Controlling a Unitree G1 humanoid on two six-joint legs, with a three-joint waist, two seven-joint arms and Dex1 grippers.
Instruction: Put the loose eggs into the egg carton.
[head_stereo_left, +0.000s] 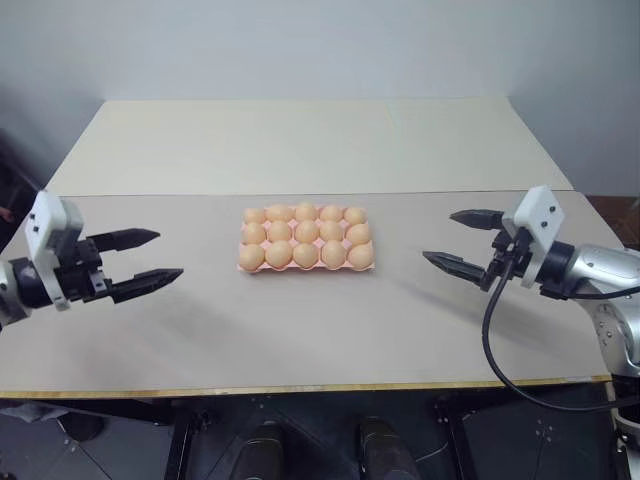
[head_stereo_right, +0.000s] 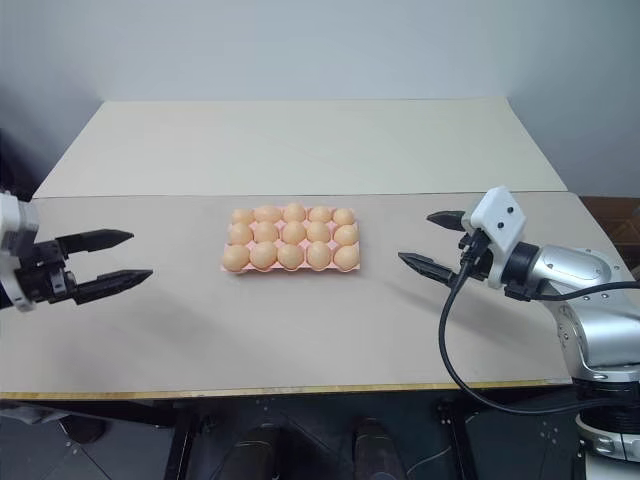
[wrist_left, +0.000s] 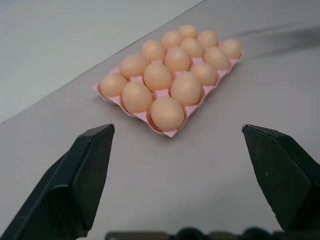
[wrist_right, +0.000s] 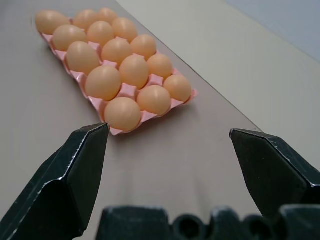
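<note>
The pink egg carton lies flat in the middle of the table. Light orange-tan eggs fill its three rows of cups, and every egg I see sits in a cup. My left gripper hovers to the carton's left, pointing at it, open with nothing between its fingers. My right gripper hovers to the carton's right, also open and holding nothing. Both stand well apart from the carton. In the wrist views the carton lies beyond each gripper's spread black fingers.
The table is a pale beige board, with a lighter board behind it running to the wall. A black cable hangs from my right wrist over the table's front right edge.
</note>
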